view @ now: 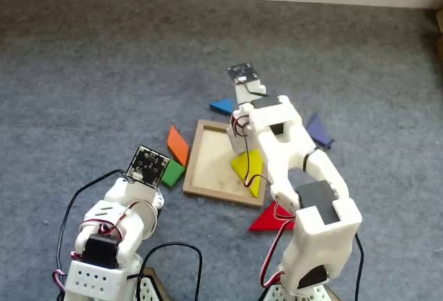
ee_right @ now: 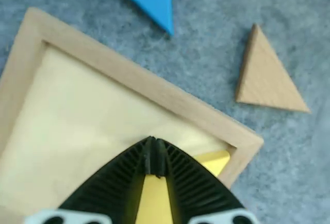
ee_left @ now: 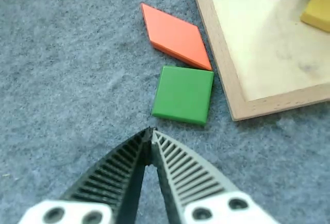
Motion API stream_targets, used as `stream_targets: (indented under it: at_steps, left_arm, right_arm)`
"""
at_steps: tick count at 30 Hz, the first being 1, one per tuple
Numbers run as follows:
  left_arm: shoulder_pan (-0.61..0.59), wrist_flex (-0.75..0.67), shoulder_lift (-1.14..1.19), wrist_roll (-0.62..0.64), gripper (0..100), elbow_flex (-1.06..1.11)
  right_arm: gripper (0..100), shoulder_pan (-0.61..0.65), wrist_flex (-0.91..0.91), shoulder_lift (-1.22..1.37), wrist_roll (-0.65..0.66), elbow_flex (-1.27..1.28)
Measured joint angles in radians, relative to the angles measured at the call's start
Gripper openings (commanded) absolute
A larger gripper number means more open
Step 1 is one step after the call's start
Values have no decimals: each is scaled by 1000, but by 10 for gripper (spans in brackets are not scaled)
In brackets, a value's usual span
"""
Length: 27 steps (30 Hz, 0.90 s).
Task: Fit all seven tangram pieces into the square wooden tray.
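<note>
Currently the right end effector [ee_right: 153, 158], jaws closed on nothing, sits tip-down at the yellow triangle [view: 248, 165] in the wooden tray [view: 194, 154]. One corner seems to ride the near rim, so a push could pop it out or shove the tray. The left end effector [ee_left: 151, 136] is closed beside the green square [ee_left: 183, 94].

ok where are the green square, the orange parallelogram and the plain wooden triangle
green square [ee_left: 183, 94], left wrist view, centre of its top face
orange parallelogram [ee_left: 175, 36], left wrist view, middle of its top face
plain wooden triangle [ee_right: 265, 80], right wrist view, middle of its top face
</note>
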<state>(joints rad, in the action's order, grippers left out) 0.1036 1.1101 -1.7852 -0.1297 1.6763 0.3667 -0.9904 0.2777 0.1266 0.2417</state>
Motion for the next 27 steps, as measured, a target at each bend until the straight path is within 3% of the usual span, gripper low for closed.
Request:
stream_targets:
  at_steps: [7,17,24,27]
  left_arm:
    - [0,0,0,0,8,0]
    - [0,0,0,0,8,0]
    - [0,0,0,0,8,0]
    - [0,0,0,0,8,0]
  right_arm:
    - [12,-3,-44,-163,2,-2]
    - [27,20,-64,-591,2,311]
    - [285,21,-305,-710,2,370]
    - [318,20,-393,-713,38,377]
